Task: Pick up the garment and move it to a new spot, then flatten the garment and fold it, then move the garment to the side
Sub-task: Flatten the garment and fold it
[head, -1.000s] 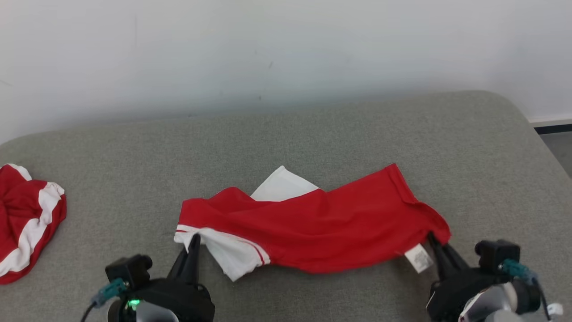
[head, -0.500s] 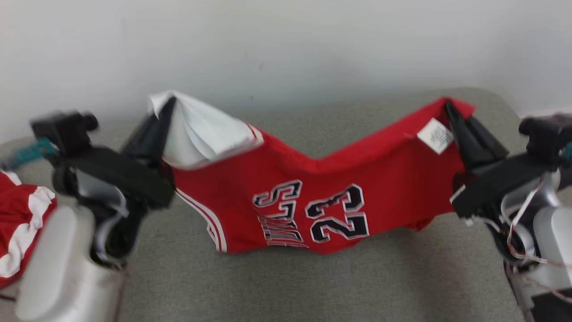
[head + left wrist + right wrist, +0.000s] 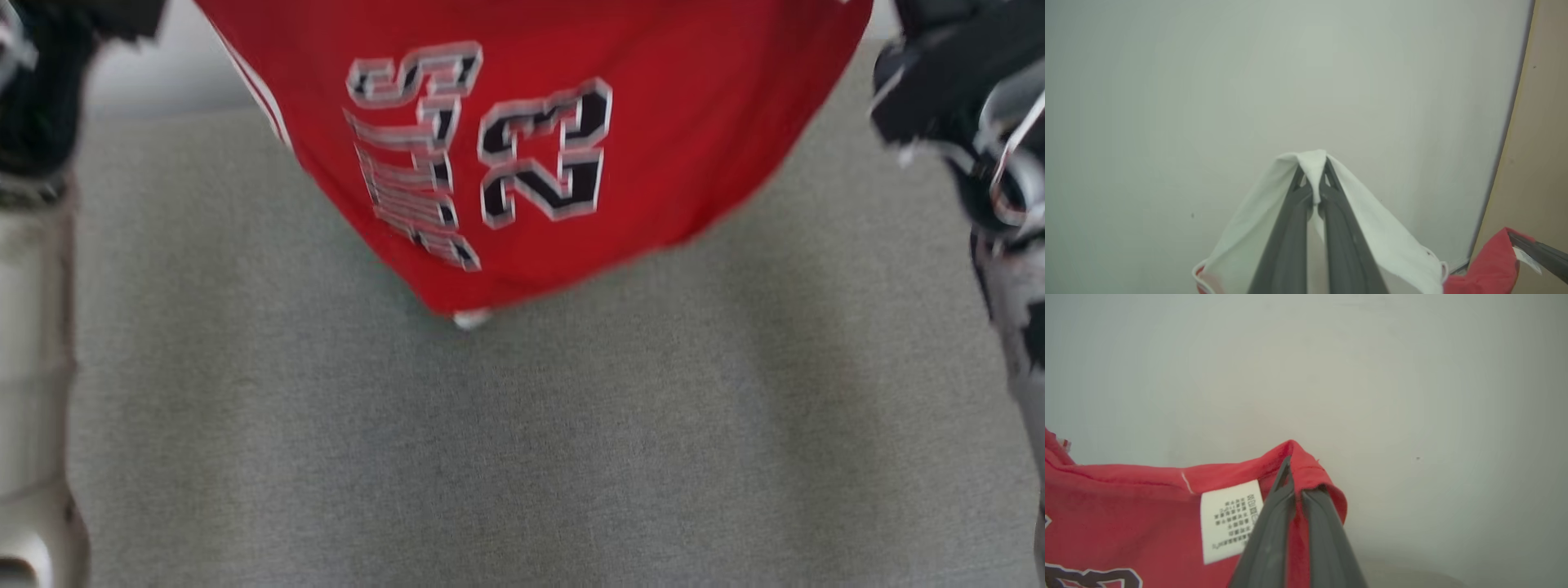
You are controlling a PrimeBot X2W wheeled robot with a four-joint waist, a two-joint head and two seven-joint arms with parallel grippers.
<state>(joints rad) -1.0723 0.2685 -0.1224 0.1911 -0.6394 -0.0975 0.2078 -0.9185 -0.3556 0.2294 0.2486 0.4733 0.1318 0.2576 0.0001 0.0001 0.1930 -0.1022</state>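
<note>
Red basketball jersey [image 3: 531, 147] hangs in mid-air, stretched between two robot arms above a grey fabric surface [image 3: 490, 457]. Its lowest point dangles near the surface; can't tell if it touches. Head view is blurred. A black, white-edged "23" and lettering show sideways on the front. Pale L forearm [image 3: 33, 367] runs down the left edge; dark R wrist [image 3: 939, 90] w/ loose cables sits top right.

L wrist view: left end effector [image 3: 1314, 183] is pinched tight on a white fold of the jersey. Cloth drapes down both sides of its two dark fingers [image 3: 1288, 245], w/ a plain pale wall [image 3: 1208, 81] behind. Far lower right, a red corner of the jersey is gripped by the other arm's tips.

R wrist view: right end effector [image 3: 1294, 477] is clamped narrow on the red hem — cloth curls over the tips. A white care label [image 3: 1229, 518] w/ tiny print sits just beside the fingers.
</note>
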